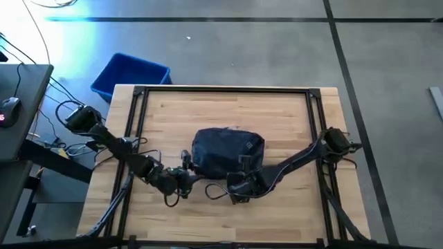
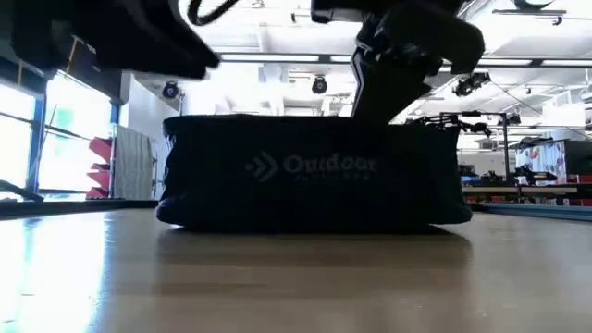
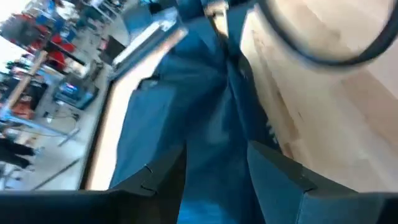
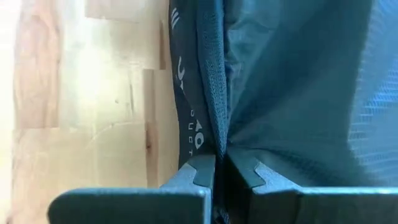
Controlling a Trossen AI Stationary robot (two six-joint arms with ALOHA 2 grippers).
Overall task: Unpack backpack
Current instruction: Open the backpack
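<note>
**Insp A:** Right gripper (image 4: 219, 177) first. Fingers nearly together, pinching a fold of mesh/fabric at the near edge of the backpack (image 1: 228, 151). High view puts it at the pack's near-right corner (image 1: 239, 188), arm reaching in from the table's right side.

**Insp B:** Left gripper (image 1: 181, 173)?

**A:** At the pack's near-left side, just beside it. Wrist view shows its fingers (image 3: 281, 177) apart, blue fabric running between them, no clamp seen. Open, not holding, as far as I can judge.

**B:** Pack position?

**A:** Centre of the wooden table (image 1: 291, 214), lying flat, logo panel facing the low cam. Looks closed; no contents visible anywhere on the table. Blue bin (image 1: 130, 75) sits off the far-left corner, on the floor, well apart from the pack.

**B:** Stage?

**A:** Early, in my judgement. Getting hold of the pack to open it; nothing out yet.

**B:** Risks?

**A:** Three.
1. Right pinch is on thin mesh only. A pull may slip off or stretch the mesh w/o opening anything.
2. Left not clamped, so the pack isn't anchored. Any right-side pull could drag the whole pack toward the near edge instead of parting it.
3. Both arms crowd the same near side; cables loop close by the left gripper. Snag or finger clash poss. if they converge.
</note>
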